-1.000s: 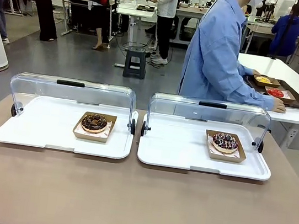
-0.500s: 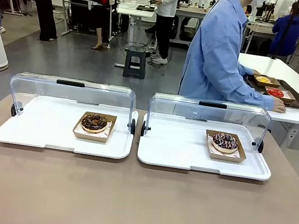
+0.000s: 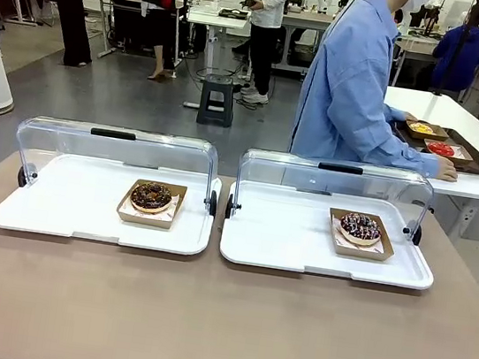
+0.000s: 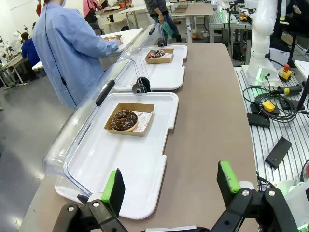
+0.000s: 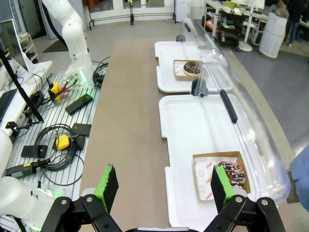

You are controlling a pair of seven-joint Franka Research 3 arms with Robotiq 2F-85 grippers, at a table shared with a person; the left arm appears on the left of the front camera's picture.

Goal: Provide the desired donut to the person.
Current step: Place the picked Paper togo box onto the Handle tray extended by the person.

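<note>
A chocolate donut (image 3: 152, 195) in a brown paper tray sits on the left white tray (image 3: 57, 207); the left wrist view has the same donut (image 4: 124, 120) ahead of my open left gripper (image 4: 170, 186). A sprinkled donut (image 3: 360, 226) in its paper tray rests on the right white tray (image 3: 276, 238), and in the right wrist view this donut (image 5: 232, 173) lies just right of my open right gripper (image 5: 161, 182). The person (image 3: 356, 80) in a light-blue shirt stands beyond the table, turned to the right, one hand on a side table.
Both trays have clear hinged lids (image 3: 117, 149) raised at their far edge. A white side table (image 3: 460, 130) at the right carries a dark tray with more donuts. Brown tabletop (image 3: 220, 320) lies bare in front of the trays. Cables and boxes (image 5: 58, 140) lie beside the table.
Nothing on the table has moved. The person has shifted slightly, and bystanders in the background have moved a little.
</note>
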